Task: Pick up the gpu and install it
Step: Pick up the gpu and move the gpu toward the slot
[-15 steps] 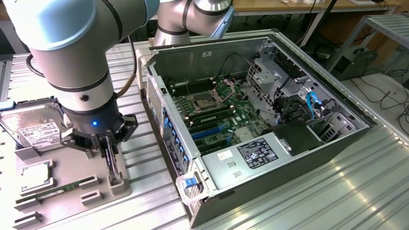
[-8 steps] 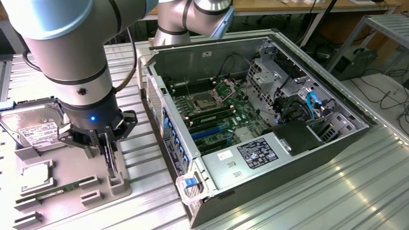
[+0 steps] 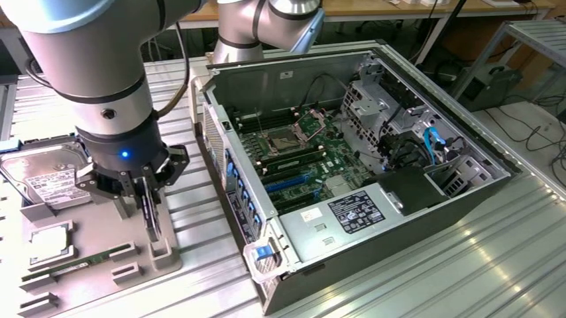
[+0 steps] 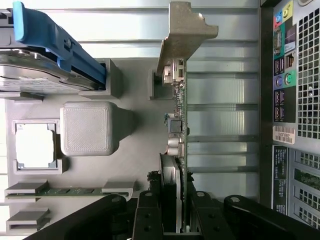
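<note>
Furthest to the exterior view's left of the hand (image 3: 142,209), a hard drive (image 3: 46,179) stands on edge at the far corner of a grey tray (image 3: 106,285) on the ribbed metal desk (image 3: 425,265). Nearer the camera than the drive, and also left of the hand, a square chip (image 3: 49,242) sits in its own recess. A memory stick (image 3: 81,264) lies in slots just in front of it.

The arm (image 3: 97,79) comes straight down over the tray, and the hand points downward near the tray's right edge. Its fingers (image 4: 149,215) press in on both sides of the gpu (image 4: 178,120), pinching it near one end. The gpu stands on edge directly under the hand, in line with the tray's slotted posts. Its silvery bracket (image 4: 186,35) is at the end away from the fingers. Whether the card has cleared the slots cannot be told.

To the right of the hand, the open case (image 3: 372,218) lies on its side on the desk. The motherboard (image 3: 296,149) shows inside it, apart from the gpu.
</note>
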Tool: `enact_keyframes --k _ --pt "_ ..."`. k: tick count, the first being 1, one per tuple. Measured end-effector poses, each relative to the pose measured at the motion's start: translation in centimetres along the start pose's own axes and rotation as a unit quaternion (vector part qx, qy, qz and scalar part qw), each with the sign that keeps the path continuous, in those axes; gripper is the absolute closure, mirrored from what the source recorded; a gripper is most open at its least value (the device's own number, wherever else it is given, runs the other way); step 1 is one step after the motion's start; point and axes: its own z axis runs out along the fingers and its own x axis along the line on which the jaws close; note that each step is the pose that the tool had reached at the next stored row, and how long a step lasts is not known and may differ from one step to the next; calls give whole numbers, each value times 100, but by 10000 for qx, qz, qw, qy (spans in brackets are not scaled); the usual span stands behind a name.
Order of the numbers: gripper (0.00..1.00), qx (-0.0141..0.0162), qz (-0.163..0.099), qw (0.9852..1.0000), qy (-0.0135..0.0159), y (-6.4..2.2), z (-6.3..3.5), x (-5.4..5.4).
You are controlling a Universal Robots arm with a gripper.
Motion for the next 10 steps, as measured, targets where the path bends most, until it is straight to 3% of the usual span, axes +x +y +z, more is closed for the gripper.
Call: enact_keyframes --k 10 --pt "72 0 0 10000 0 6 -161 -2"
